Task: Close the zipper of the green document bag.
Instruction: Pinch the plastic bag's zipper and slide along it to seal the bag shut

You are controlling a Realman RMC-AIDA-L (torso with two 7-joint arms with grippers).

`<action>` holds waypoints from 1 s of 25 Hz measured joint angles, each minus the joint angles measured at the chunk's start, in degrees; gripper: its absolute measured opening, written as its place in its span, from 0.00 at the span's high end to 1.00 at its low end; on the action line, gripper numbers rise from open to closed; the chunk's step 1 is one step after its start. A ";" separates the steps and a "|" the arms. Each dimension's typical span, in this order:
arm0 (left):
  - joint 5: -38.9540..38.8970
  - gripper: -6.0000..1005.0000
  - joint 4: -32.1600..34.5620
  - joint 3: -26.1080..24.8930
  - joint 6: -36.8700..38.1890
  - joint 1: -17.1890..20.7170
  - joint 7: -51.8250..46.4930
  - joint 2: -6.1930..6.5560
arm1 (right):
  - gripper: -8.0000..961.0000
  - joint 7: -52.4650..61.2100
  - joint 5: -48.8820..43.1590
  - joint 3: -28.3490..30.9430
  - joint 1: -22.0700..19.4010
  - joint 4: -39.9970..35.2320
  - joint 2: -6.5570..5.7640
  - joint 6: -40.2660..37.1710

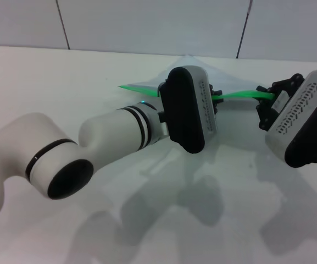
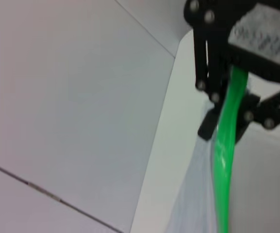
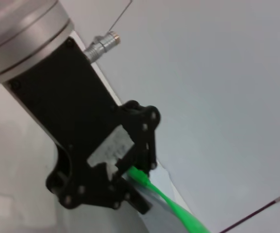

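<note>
Left end effector (image 1: 215, 100) pinched shut on the zipper (image 1: 240, 95) near mid-strip. Right end effector (image 1: 263, 107) clamped on the same green strip at its right end. Held taut between both, above the white table (image 1: 65, 82). Green document bag (image 1: 194, 63) raised behind, toward the far wall.
</note>
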 joint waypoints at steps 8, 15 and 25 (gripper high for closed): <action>0.00 0.92 1.35 -1.45 0.71 0.45 -0.65 0.06 | 0.94 0.00 -0.05 1.02 -0.92 -1.04 -0.03 0.13; 0.01 0.91 0.99 -1.48 1.78 0.47 -0.67 0.13 | 0.94 0.01 -0.12 1.04 -0.88 -1.03 -0.12 0.16; 0.01 0.76 -0.63 -0.90 5.62 0.73 -0.55 -0.01 | 0.94 0.00 0.12 0.95 -0.39 -0.35 -0.12 0.15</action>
